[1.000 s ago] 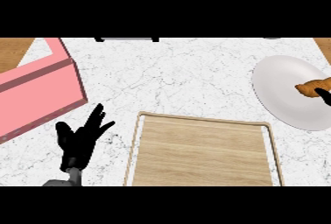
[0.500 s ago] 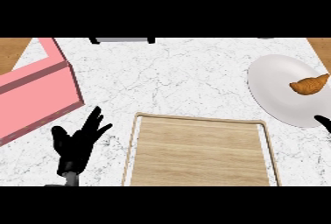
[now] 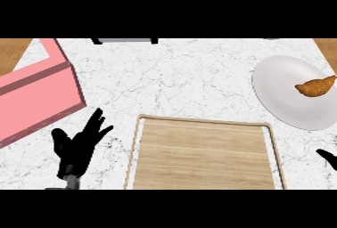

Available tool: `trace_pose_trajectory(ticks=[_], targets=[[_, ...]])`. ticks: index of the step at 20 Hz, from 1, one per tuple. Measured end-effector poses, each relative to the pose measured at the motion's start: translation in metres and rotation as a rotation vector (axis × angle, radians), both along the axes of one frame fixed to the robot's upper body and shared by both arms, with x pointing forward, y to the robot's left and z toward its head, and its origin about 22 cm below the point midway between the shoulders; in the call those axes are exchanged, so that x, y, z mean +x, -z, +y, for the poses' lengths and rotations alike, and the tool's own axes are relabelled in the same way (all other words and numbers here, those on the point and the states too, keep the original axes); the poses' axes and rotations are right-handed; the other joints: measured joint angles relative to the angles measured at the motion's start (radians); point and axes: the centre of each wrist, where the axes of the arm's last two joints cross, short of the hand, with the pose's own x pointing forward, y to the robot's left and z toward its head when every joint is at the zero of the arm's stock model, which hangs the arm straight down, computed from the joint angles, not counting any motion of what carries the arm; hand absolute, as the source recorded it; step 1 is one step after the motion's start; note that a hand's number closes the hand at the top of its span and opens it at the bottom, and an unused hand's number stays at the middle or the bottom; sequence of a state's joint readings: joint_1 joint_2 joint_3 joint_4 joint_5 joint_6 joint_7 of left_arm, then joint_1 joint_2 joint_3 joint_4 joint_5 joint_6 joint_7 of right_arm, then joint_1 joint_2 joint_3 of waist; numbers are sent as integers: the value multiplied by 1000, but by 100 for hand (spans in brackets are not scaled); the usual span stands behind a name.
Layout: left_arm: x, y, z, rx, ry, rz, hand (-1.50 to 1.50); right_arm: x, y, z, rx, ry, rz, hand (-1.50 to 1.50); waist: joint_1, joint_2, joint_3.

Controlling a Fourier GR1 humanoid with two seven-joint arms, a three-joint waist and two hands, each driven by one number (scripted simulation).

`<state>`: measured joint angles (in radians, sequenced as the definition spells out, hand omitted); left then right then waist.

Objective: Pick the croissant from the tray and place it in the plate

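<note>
The golden-brown croissant (image 3: 316, 86) lies on the white round plate (image 3: 289, 100) at two o'clock; the left hand (image 3: 77, 144) rests with fingers spread at eight o'clock, and the right hand (image 3: 327, 158)'s state cannot be told.

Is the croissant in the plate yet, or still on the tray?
In the plate. The croissant lies on the white plate, toward its right side; the wooden tray holds nothing.

Left hand (image 3: 77, 144): matte black all over, slim tapered fingers, thick thumb, left of wooden tray (image 3: 205, 126). Grey cylindrical forearm stub below its wrist. Right hand (image 3: 327, 158): only black sliver, right of tray.
</note>
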<state>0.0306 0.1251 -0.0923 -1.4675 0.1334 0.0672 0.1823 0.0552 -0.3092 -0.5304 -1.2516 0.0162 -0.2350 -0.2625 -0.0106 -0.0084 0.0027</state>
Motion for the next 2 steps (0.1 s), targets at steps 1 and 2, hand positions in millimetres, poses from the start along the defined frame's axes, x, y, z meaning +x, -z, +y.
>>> trace_pose_trajectory(ticks=[1, 2], targets=[[-1, 0, -3, 2, -4, 0, 0, -4, -2, 4, -3, 3, 8, -150, 1, 0, 0], [-1, -2, -3, 0, -1, 0, 0, -11, 1, 9, -2, 3, 12, -150, 2, 0, 0]])
